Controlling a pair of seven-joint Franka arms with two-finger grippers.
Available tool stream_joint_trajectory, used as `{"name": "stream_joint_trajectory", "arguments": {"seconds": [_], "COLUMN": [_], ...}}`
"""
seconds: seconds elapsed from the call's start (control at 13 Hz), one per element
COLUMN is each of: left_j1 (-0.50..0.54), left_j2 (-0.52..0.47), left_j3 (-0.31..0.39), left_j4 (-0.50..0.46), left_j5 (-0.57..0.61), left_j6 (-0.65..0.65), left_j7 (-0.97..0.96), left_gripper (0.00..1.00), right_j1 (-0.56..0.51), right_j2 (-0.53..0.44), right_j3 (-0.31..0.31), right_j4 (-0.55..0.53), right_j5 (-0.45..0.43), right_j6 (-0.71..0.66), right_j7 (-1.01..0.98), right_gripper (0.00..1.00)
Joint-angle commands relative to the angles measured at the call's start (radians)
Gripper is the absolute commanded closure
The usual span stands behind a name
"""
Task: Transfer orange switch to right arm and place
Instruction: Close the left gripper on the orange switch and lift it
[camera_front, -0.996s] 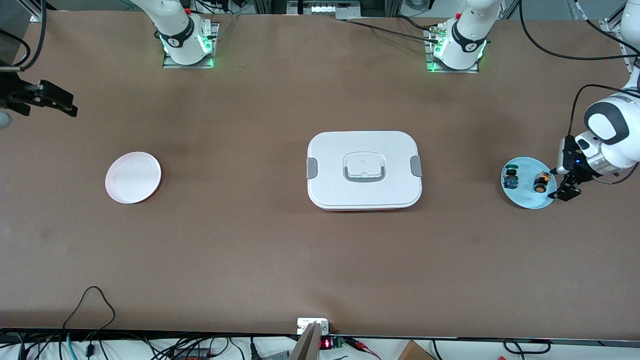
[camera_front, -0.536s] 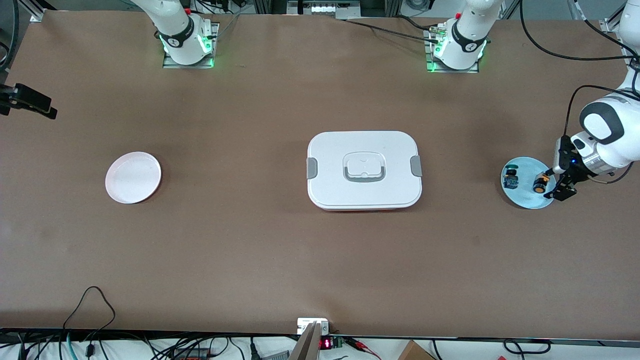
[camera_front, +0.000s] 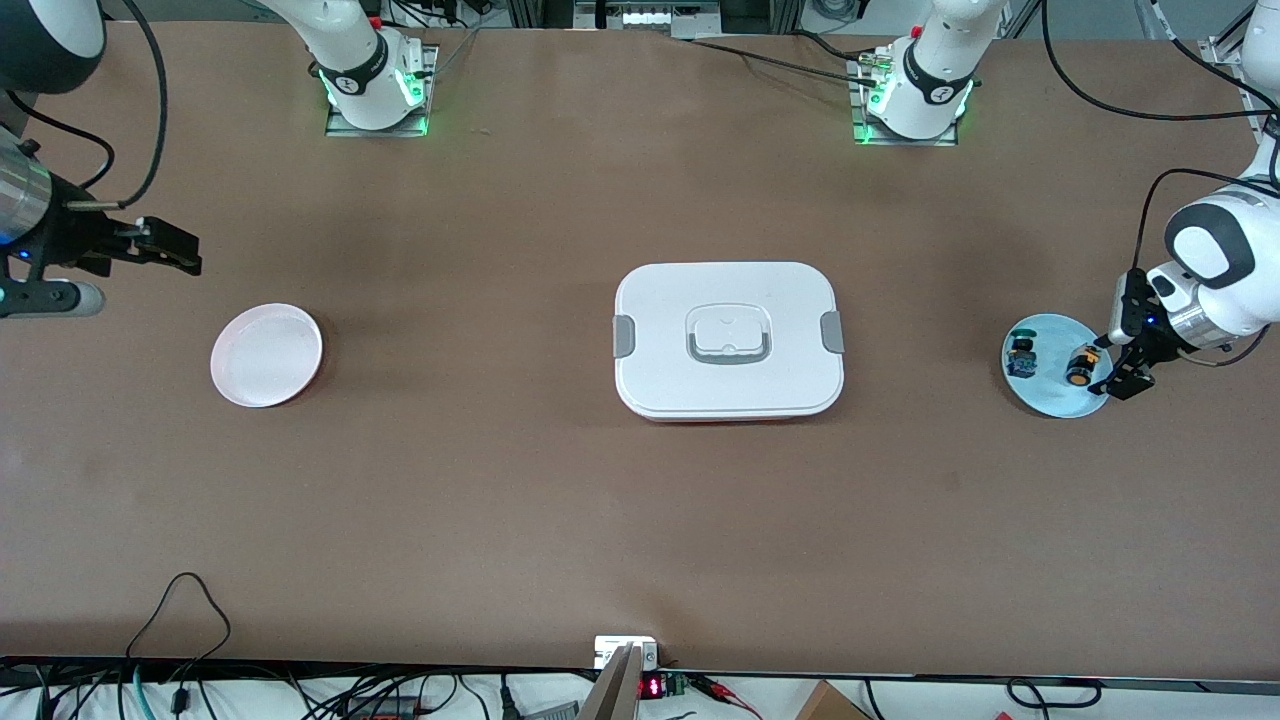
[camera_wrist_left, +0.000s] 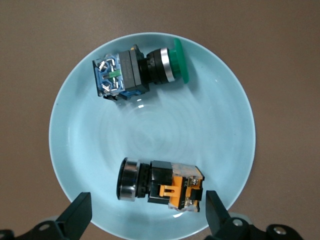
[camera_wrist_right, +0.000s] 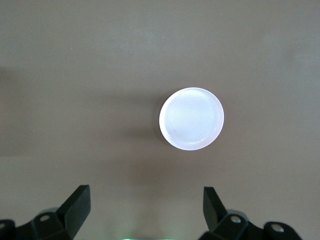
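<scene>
The orange switch (camera_front: 1079, 366) lies on its side on a light blue plate (camera_front: 1052, 398) at the left arm's end of the table. In the left wrist view the switch (camera_wrist_left: 160, 185) shows a black body, a silver ring and an orange base. My left gripper (camera_front: 1112, 368) is open and low over the plate's edge, its fingers (camera_wrist_left: 75, 219) standing either side of the switch without touching it. My right gripper (camera_front: 175, 250) is open and empty, in the air near a white plate (camera_front: 266, 354), which also shows in the right wrist view (camera_wrist_right: 191, 118).
A second switch with a blue body and green cap (camera_front: 1021, 358) lies on the same blue plate (camera_wrist_left: 150, 135), also seen in the left wrist view (camera_wrist_left: 135, 70). A white lidded box (camera_front: 728, 338) sits at the table's middle.
My right arm has swung in from the table's end toward the white plate. My left gripper has shifted only slightly beside the orange switch.
</scene>
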Motion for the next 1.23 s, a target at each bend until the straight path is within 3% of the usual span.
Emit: {"name": "stream_joint_trajectory", "arguments": {"seconds": [0.0,0.46,1.15], "left_j1": [0.046,0.049,0.051], "left_j2": [-0.014,0.000,0.027], "left_j3": [-0.016,-0.051,-0.053], "left_j4": [-0.004,-0.004,0.002], "left_j5": [-0.032,-0.043,-0.044], "left_j6": [-0.032,-0.032,-0.022], "left_j7": [0.050,0.047,0.045], "left_gripper": [0.00,0.00,0.00], "right_j1": [0.013,0.016,0.016], "right_j2": [0.012,0.023,0.026], "right_j3": [-0.001,-0.009,-0.009], "right_j4": [0.008,0.007,-0.004], "right_j5": [-0.009,0.014,-0.026], "right_j6": [0.030,0.047,0.061], "right_j7": [0.001,-0.004,0.002], "right_gripper": [0.00,0.00,0.00]}}
